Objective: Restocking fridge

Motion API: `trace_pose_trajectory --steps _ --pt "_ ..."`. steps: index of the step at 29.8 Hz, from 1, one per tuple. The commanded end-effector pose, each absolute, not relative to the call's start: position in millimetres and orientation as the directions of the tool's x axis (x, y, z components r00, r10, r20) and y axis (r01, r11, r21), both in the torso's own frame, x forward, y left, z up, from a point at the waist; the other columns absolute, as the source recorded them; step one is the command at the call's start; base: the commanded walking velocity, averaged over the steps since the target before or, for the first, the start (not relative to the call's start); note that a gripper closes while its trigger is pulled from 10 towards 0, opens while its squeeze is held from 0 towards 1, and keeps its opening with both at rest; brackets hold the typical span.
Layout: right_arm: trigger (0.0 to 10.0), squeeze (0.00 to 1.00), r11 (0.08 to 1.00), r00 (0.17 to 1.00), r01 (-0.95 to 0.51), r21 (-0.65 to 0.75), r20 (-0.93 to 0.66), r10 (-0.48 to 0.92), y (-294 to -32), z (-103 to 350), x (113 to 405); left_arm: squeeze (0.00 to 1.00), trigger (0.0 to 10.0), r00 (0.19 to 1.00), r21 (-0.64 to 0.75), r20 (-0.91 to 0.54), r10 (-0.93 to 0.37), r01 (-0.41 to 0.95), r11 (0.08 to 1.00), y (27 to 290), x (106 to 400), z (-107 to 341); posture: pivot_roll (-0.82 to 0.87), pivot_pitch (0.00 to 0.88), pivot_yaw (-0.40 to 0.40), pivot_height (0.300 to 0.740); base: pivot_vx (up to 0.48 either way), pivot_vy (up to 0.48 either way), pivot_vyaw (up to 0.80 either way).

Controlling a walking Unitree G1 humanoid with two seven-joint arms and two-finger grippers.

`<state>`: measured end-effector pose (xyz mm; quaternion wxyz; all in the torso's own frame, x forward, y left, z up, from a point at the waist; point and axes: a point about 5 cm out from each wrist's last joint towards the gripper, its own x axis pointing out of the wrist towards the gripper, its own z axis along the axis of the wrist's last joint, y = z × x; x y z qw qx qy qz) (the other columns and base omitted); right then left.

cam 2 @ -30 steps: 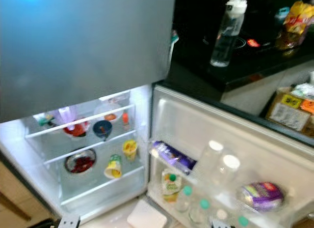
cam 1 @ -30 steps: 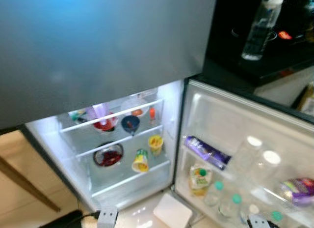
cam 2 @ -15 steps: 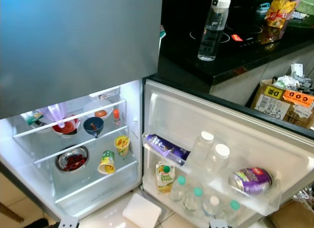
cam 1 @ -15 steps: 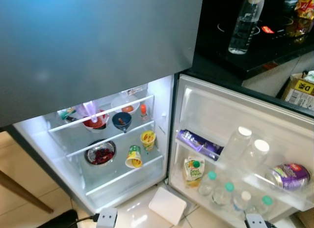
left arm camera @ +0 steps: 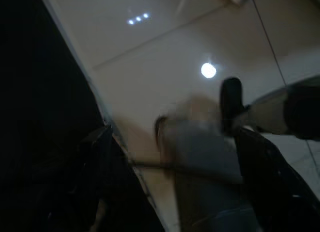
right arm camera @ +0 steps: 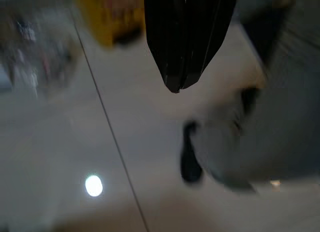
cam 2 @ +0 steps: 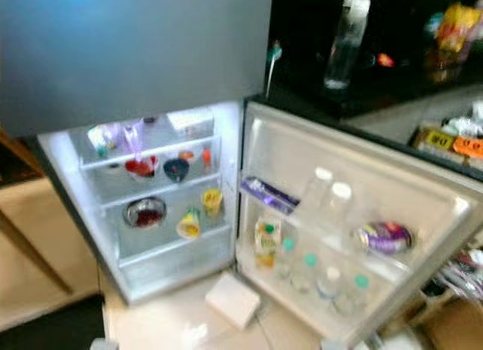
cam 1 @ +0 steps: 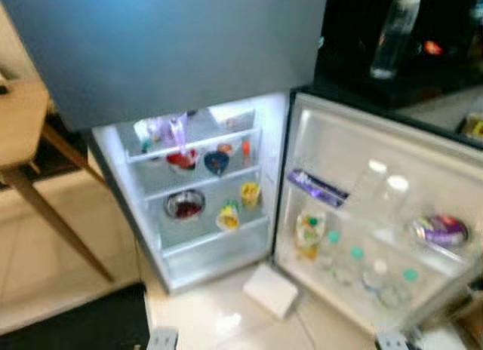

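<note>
Fridge (cam 2: 151,214) stands open by the floor with both pincers on the move, the right pincer (right arm camera: 184,67) shut and empty, the left's state unclear, so fetching food seems next.

Open fridge (cam 2: 151,131), lit shelves holding bowls (cam 2: 143,212), door rack (cam 2: 332,271) with apparently clear bottles (cam 2: 330,281)

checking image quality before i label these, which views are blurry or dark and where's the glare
Both eye views are motion-blurred, with the lit fridge interior nearly blown out and the counter behind it dark. Left wrist view is mostly dark, with lamp reflections on the floor tiles. Right wrist view is smeared; the right gripper is fairly sharp, with one glare spot on the floor.
</note>
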<state>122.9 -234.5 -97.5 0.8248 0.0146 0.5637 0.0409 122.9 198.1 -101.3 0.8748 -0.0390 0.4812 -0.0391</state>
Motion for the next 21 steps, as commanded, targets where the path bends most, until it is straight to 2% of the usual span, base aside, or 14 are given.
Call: trace_pose_trajectory --steps 1,21 --pt "10.0 0.00 0.996 0.370 -0.058 0.072 -0.925 0.089 -232.2 -96.9 126.4 0.00 10.0 0.510 -0.095 -0.854 -0.101 0.039 0.995 201.0 117.7 -102.9 -0.06 0.000 -0.021 0.740 -0.398 0.000 0.00" --pt "10.0 0.00 0.994 0.361 -0.081 0.076 -0.927 0.100 -228.2 -98.0 125.7 0.00 10.0 0.515 -0.085 -0.851 -0.104 0.060 0.995 200.5 118.8 -102.4 -0.06 0.000 -0.024 0.740 -0.017 0.000 0.00"
